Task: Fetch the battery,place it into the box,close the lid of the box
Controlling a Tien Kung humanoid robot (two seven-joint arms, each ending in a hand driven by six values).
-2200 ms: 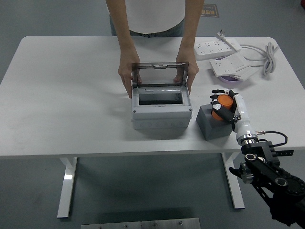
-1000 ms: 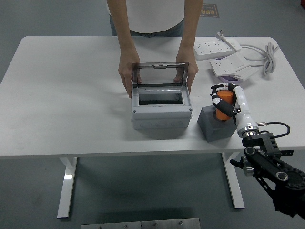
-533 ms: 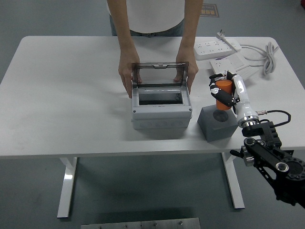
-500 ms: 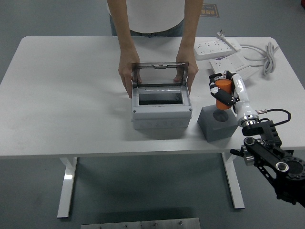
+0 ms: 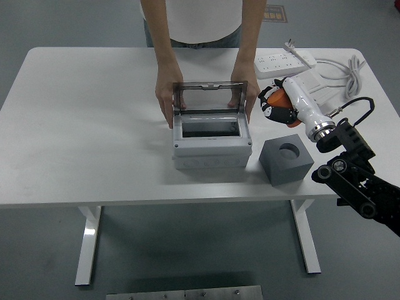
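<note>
My right hand (image 5: 275, 104) is shut on the orange battery (image 5: 277, 100) and holds it in the air, just right of the box and above the table. The grey box (image 5: 211, 140) stands at the table's middle with its smoky clear lid (image 5: 210, 97) raised upright at the back. A person at the far side rests one hand (image 5: 166, 100) on the box's left side and the other hand (image 5: 245, 94) on its right. The grey holder block (image 5: 286, 161) with a round empty hole sits right of the box. My left arm does not show.
Two white power strips (image 5: 285, 62) with a coiled cable (image 5: 349, 74) lie at the table's back right, close behind my right hand. The white table (image 5: 87, 125) stretches wide to the left of the box.
My right hand has lifted the battery out of the grey block's hole and carried it up and left toward the box. The person's hands and the box have stayed put.
</note>
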